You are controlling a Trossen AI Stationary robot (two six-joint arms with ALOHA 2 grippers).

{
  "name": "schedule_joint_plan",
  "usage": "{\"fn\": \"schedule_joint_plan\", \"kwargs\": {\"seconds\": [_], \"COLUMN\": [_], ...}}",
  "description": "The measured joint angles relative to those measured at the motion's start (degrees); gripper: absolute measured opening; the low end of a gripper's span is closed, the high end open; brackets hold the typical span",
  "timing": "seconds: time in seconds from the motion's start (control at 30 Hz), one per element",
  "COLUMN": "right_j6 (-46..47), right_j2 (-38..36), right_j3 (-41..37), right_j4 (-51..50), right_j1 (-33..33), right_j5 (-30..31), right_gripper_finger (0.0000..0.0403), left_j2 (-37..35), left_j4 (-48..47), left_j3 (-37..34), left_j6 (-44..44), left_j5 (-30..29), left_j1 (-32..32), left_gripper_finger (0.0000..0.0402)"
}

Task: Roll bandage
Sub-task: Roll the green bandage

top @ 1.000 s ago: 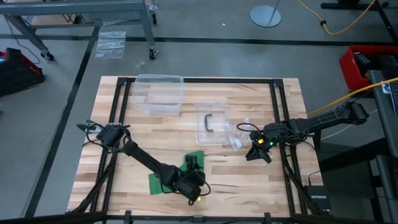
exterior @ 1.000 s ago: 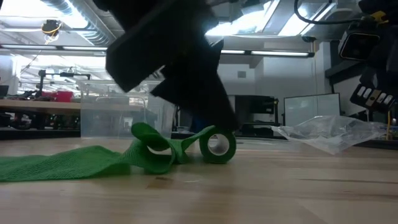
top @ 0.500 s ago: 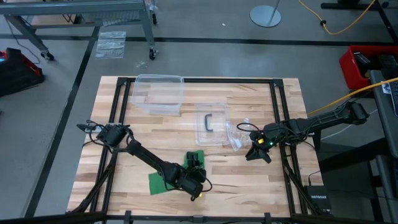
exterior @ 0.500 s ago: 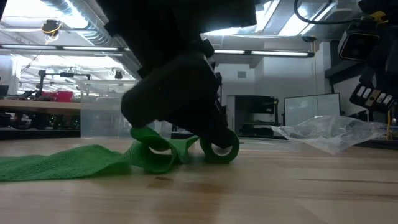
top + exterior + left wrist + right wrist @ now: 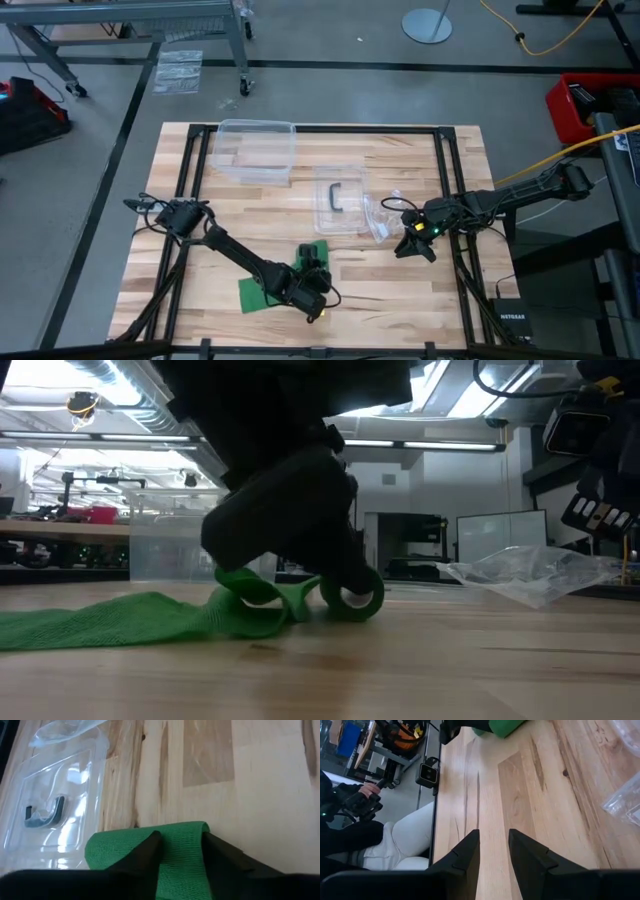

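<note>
**A:** High view first: where was the bandage (image 5: 262, 288)?

**B:** Near the front edge of the worktop (image 5: 400, 290), in front of the clear lid (image 5: 338, 200) with the dark handle. It lay as a flat green band, partly hidden under the left arm, with one end reaching toward the lid.

**A:** And the left gripper (image 5: 313, 265)?

**B:** Right down on that end. From the left wrist view, its left finger lay over the green strip (image 5: 181, 855) and its right finger was at one edge, with the cloth filling the gap between them. They were closing on part of the bandage's width.

**A:** Did the low view agree?

**B:** Yes. The left gripper (image 5: 345, 575) sat low over the cloth, on a small green roll (image 5: 352, 598) resting on the worktop. Beside the roll the strip made a loose loop, then trailed off flat along the wood (image 5: 90, 622).

**A:** The right gripper?

**B:** The right gripper (image 5: 414, 246) hung above the worktop beside the lid, close to a crumpled clear plastic bag (image 5: 382, 220) and well apart from the bandage. In its own wrist view, the fingers (image 5: 465, 855) stood somewhat apart, with only bare wood showing in the gap. They held nothing.

**A:** Anything else near the lid?

**B:** A clear plastic container (image 5: 255, 151) lay behind it, toward the far edge. The right wrist view also caught a seated person (image 5: 365, 827) beyond the worktop's edge, holding a dark device.
</note>
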Motion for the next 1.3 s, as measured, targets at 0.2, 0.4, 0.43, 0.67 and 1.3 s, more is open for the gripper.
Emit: {"fn": "schedule_joint_plan", "kwargs": {"seconds": [0.2,0.4,0.43,0.67,1.3], "right_j6": [0.0,0.0,0.0,0.0,-7.48], "right_j2": [0.0,0.0,0.0,0.0,-1.89], "right_j3": [0.0,0.0,0.0,0.0,0.0], "right_j4": [0.03,0.26,0.33,0.48,-1.41], "right_j1": [0.02,0.02,0.0,0.0,0.0], "right_j5": [0.0,0.42,0.53,1.07,-1.07], "right_gripper_finger": [0.0108,0.0108,0.0108,0.0108,0.0108], "left_j2": [-0.28,-0.48,-0.48,-0.5,-0.55], "left_j4": [0.05,-0.83,-0.77,-0.59,22.33], "left_j3": [0.0,2.98,4.01,11.65,25.92], "left_j6": [-4.64,-8.85,-8.99,-8.66,7.36], "left_j5": [-0.67,-0.56,-0.36,0.22,-16.88], "left_j1": [-0.57,-0.79,-0.79,-0.92,1.49], "left_gripper_finger": [0.0026,0.0007,0.0005,0.0002,0.0002]}}
